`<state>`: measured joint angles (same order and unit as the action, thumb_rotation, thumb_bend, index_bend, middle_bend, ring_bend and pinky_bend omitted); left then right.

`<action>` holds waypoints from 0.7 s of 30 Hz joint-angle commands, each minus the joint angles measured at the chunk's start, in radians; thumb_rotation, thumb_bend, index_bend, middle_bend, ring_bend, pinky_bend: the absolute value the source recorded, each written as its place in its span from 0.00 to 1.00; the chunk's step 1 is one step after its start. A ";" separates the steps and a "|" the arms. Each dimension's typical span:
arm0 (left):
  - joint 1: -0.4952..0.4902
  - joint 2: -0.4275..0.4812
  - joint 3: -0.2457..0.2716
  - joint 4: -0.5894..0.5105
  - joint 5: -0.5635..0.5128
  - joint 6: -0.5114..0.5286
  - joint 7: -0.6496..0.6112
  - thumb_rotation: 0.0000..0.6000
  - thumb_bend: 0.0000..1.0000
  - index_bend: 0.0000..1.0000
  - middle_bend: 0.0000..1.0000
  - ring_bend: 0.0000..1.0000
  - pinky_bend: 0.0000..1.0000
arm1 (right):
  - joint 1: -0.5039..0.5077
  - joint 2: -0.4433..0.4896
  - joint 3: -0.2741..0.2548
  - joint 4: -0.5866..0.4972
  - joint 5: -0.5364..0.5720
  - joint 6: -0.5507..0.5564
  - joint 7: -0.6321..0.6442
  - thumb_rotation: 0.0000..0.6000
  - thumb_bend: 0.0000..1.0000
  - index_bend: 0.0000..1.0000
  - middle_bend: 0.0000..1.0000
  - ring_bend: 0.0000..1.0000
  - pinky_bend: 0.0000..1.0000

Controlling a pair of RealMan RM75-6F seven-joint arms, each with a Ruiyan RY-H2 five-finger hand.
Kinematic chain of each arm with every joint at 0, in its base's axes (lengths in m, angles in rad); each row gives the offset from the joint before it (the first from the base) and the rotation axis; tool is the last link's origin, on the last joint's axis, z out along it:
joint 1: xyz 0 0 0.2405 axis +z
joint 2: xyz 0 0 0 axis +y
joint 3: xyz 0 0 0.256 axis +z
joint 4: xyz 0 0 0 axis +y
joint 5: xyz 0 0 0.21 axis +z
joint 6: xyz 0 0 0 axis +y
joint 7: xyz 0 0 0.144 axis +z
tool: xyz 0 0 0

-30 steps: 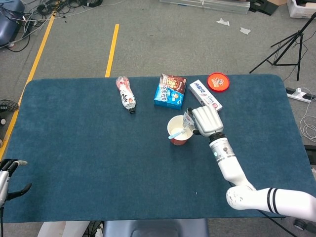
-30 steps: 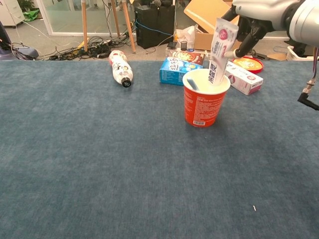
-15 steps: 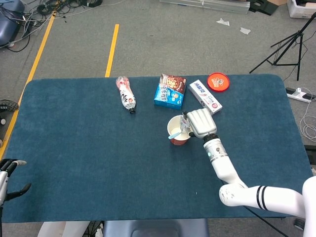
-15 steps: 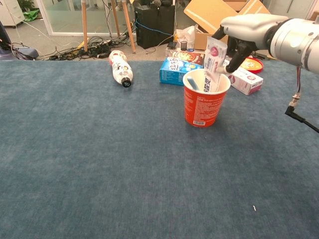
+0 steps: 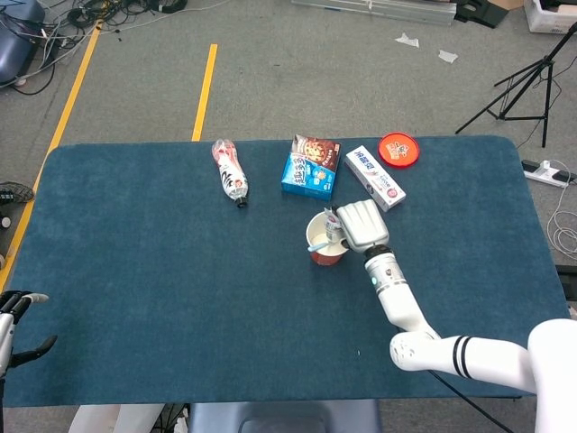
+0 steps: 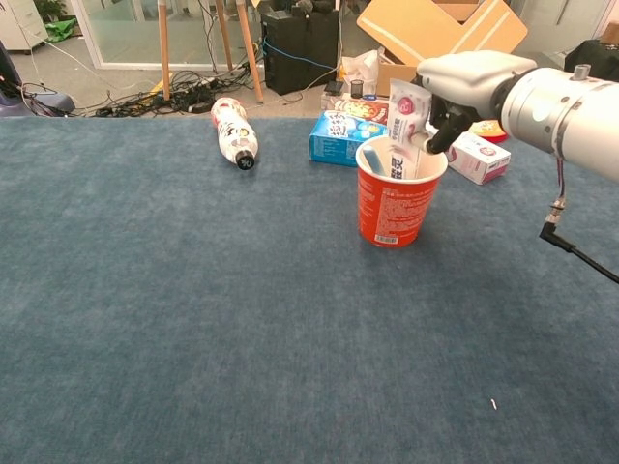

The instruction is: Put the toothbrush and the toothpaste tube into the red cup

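Observation:
The red cup [image 6: 394,206] [image 5: 323,253] stands upright near the table's middle. Inside it a blue toothbrush [image 6: 374,159] [image 5: 317,247] leans against the left wall. The white toothpaste tube [image 6: 407,129] stands nearly upright with its lower end inside the cup, and my right hand [image 6: 466,82] [image 5: 358,224] holds its upper part from just above the cup's right rim. In the head view the hand covers most of the tube. My left hand [image 5: 13,317] hangs off the table's near left corner, holding nothing, fingers apart.
Behind the cup lie a blue box [image 5: 310,168] [image 6: 343,133], a white toothpaste carton [image 5: 375,177] [image 6: 478,156] and a red lid [image 5: 398,149]. A plastic bottle [image 5: 231,171] [image 6: 232,132] lies on its side at the back left. The dark blue table [image 5: 162,289] stretches wide to the left.
My right hand moved left and down over the cup, lowering the toothpaste tube deeper into it. The left hand stayed put.

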<state>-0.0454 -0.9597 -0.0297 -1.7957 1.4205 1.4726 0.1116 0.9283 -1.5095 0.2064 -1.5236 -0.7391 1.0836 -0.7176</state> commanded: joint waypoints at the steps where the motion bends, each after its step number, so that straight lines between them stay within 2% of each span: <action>1: 0.000 0.000 0.000 0.000 0.000 0.000 0.000 1.00 0.17 0.32 0.32 0.21 0.28 | 0.001 -0.009 -0.001 0.008 -0.004 -0.004 0.002 1.00 0.35 0.74 1.00 1.00 1.00; 21: 0.004 0.005 0.001 -0.003 0.007 0.006 -0.005 1.00 0.17 0.32 0.32 0.21 0.28 | 0.002 -0.055 0.003 0.028 -0.034 -0.020 0.020 1.00 0.35 0.74 1.00 1.00 1.00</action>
<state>-0.0416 -0.9549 -0.0285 -1.7988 1.4275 1.4782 0.1067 0.9305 -1.5641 0.2096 -1.4964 -0.7727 1.0637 -0.6977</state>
